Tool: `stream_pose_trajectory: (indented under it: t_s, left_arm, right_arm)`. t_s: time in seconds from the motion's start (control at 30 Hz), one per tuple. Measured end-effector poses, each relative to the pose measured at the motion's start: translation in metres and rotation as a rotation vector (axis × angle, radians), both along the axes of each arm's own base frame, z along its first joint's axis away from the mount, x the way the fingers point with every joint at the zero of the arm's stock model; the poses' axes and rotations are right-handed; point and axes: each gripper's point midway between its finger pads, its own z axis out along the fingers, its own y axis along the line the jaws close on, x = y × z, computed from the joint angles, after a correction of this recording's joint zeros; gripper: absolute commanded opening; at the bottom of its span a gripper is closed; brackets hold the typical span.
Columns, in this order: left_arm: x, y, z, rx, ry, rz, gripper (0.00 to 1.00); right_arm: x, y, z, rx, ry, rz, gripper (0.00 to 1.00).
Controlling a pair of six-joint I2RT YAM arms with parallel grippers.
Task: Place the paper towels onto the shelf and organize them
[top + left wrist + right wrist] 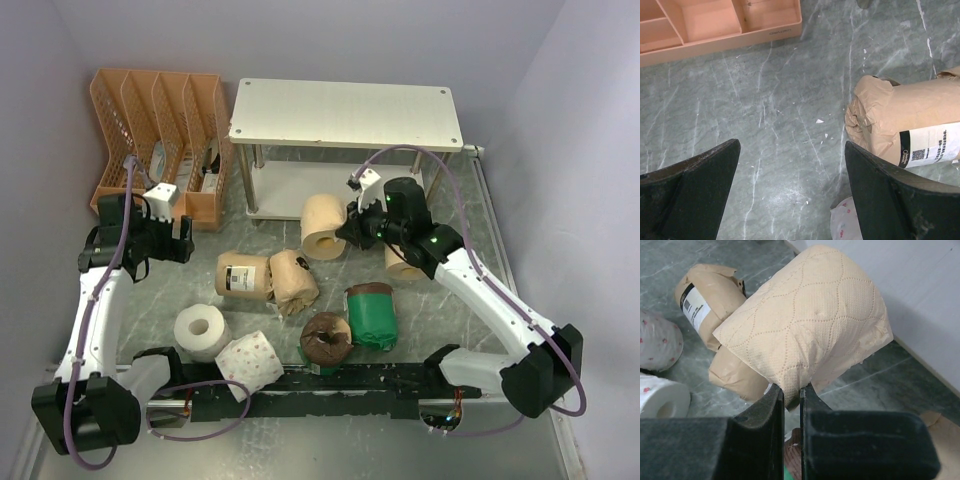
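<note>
Bare tan quilted paper towel roll (323, 227) is in the right gripper (352, 228) - jaws nearly closed, pinching the roll's wall at its lower edge. The wrist view shows it lifted off the grey marbled tabletop (450, 320). It sits at 6 o'clock of the low white two-board shelf (345, 113), just in front of the lower board, not on it. Both shelf boards are bare.

Other rolls are all on the table, from the held roll:
- second bare tan roll (400, 262) at 4 o'clock, partly hidden under the right arm
- two tan-paper-wrapped rolls at 7-8 o'clock, one labelled (242, 274), one crumpled (293, 281), touching each other
- two green-wrapped rolls with brown ends at 5-6 o'clock (371, 313), (327, 338), side by side
- two white red-dotted rolls (251, 362) at 7 o'clock, next to each other

Left gripper (180, 240) has its jaws wide with nothing between them - over bare table, labelled wrapped roll at its 3 o'clock in the wrist view. Orange slotted file organizer (160, 130) is at 9 o'clock of the shelf.
</note>
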Motion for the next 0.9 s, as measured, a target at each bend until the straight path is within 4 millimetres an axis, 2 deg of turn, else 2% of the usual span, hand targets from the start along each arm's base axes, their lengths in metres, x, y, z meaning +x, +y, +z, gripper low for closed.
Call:
stream_pose_trajectory:
  t_s: [0.2,0.3,0.4,0.53,0.6,0.73,0.9]
  left_arm:
    - [-0.011,0.005,0.012,0.025,-0.076,0.025,0.97]
    - [-0.010,0.010,0.017,0.034,-0.098,0.044,0.97]
    - [-0.008,0.013,0.010,0.034,-0.071,0.055,0.97]
    - [-0.006,0.016,0.004,0.034,-0.047,0.064,0.97]
    - [-0.006,0.018,0.004,0.035,-0.050,0.071,0.97]
    - [-0.007,0.023,0.005,0.036,-0.054,0.092,0.97]
    - [-0.007,0.028,0.006,0.032,-0.055,0.107,0.97]
  right_arm:
    - [-0.002,-0.006,-0.003,0.059,0.097,-0.045,0.00]
    - [0.001,-0.022,-0.006,0.201,0.225,-0.185,0.00]
    - [0.002,-0.034,-0.018,0.375,0.419,-0.334,0.00]
    - [0.011,-0.050,-0.048,0.633,0.707,-0.588,0.00]
    - [0.019,-0.059,-0.054,0.735,0.802,-0.706,0.00]
    - [0.051,-0.083,-0.035,0.947,0.818,-0.848,0.00]
    - [0.091,-0.134,-0.008,1.188,0.695,-1.010,0.00]
